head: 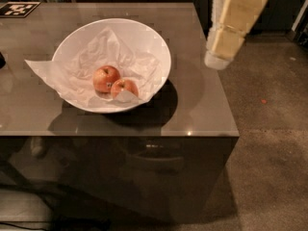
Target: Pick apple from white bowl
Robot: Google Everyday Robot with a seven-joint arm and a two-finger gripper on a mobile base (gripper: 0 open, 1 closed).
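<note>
The apple [124, 88] lies low in the white bowl [154, 42], a little toward the camera from the middle. It is touching or very nearly touching the larger apple [106, 78] on its left. A fold of the crumpled paper [96, 47] lining the bowl covers its near lower edge. Being round, it has no long axis to line up with, and its top and right flank are bare. The bowl stands on the tabletop [202, 105], left of its right-hand edge.

The gripper [219, 57] hangs above that right-hand edge, well apart from the bowl and higher than its rim. From there the apple lies to the image left, nearer the camera, and down. Whether the gripper is open or closed cannot be told, but no apple is in it, since both fruit sit in the bowl.

I judge the coming move to be a sideways reach across the rim and then a descent. The neighbouring apple on the far side is the likeliest thing to be nudged.
</note>
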